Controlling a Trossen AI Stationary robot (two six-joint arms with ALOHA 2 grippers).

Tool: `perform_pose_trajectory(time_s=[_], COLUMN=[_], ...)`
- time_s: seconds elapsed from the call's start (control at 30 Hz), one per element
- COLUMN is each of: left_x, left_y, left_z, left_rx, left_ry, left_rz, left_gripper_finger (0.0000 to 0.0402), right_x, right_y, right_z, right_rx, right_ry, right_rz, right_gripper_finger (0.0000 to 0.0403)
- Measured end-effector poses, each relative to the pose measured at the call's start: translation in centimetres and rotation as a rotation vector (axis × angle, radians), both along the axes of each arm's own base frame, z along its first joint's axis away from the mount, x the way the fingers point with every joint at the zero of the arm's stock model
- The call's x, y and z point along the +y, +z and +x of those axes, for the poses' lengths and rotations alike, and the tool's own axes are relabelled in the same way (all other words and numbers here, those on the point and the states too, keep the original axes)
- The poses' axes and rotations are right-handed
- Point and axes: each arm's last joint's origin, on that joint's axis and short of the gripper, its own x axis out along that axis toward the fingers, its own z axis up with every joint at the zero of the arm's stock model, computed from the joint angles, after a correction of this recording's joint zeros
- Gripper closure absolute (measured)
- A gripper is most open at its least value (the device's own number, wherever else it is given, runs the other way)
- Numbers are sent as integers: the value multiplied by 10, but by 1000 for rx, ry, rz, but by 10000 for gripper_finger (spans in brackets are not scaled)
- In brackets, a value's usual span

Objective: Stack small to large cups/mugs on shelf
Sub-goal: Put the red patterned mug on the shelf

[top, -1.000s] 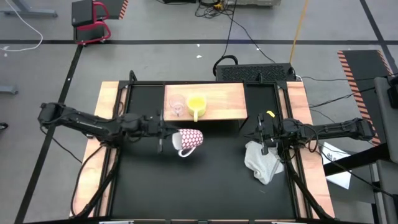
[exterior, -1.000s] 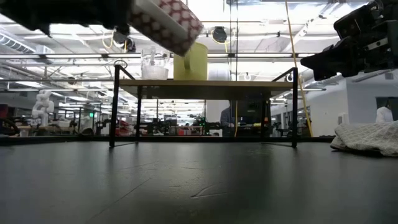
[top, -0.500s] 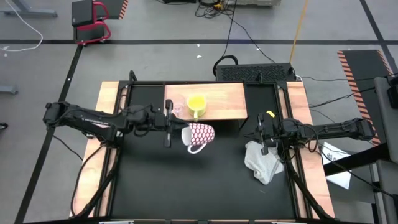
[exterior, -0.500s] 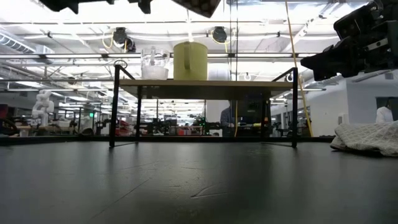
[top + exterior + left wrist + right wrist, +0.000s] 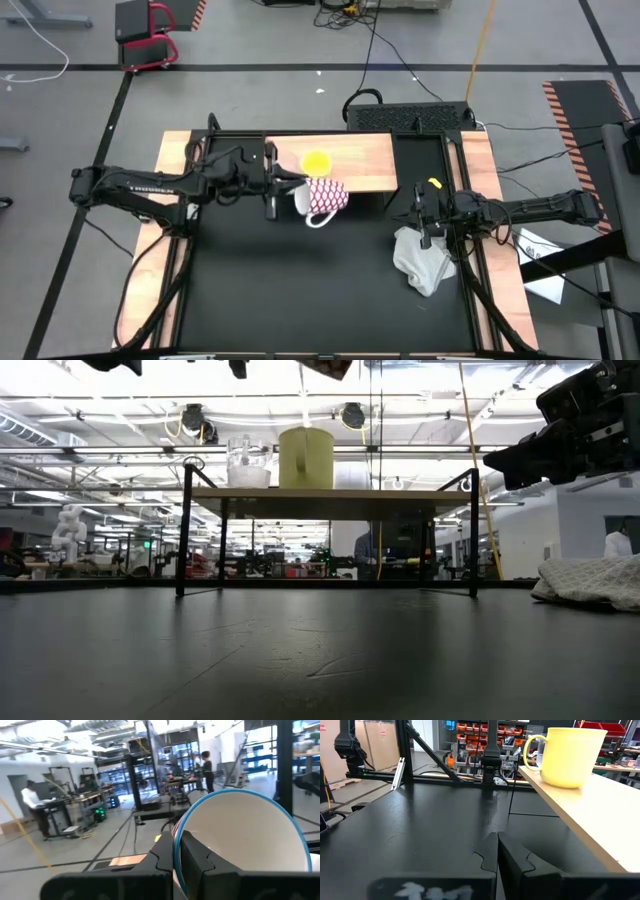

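The light wooden shelf (image 5: 365,165) stands at the table's far side. On it are the yellow mug (image 5: 316,162) and, to its left, the small clear glass cup (image 5: 248,463), which my left arm hides in the high view. My left gripper (image 5: 287,187) is shut on the white mug with the dark red pattern (image 5: 325,195). It holds the mug in the air at the shelf's near edge, above the shelf top. My right gripper (image 5: 425,216) waits shut at the table's right, over the white cloth (image 5: 420,260). My left gripper pinches the patterned mug's rim (image 5: 175,836), one finger (image 5: 202,862) inside the mouth and the other outside. The fingers come about level from the table's left. The mug is lifted clear and lies on its side, mouth toward the gripper, handle (image 5: 318,220) on the near side.
The shelf top is bare to the right of the yellow mug (image 5: 306,457). The shelf stands on thin dark legs (image 5: 183,530) with open room beneath. Wooden boards (image 5: 175,165) flank the black tabletop. People stand in the room beyond.
My left gripper has risen and gone toward the far edge and a little to the right, up to the shelf, still shut on the patterned mug. The mug has climbed higher above shelf height, passing out of the top of the low view.
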Motion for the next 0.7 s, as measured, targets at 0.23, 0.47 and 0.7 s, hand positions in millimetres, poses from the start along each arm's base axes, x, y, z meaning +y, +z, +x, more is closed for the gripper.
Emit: perform_pose_trajectory(time_s=[0.23,0.47,0.7], left_x=[16,32,46], left_y=[-4,2,19], left_z=[1,3,26], left_rx=[21,-22,-20], left_ry=[32,41,17], left_rz=[-31,-63,-96], left_gripper_finger=[389,389,389], right_x=[0,0,0], right_y=[0,2,1], right_z=[0,0,1], right_rx=[0,-23,-15], right_ry=[0,0,0], right_rz=[0,0,12], right_gripper_finger=[403,403,403])
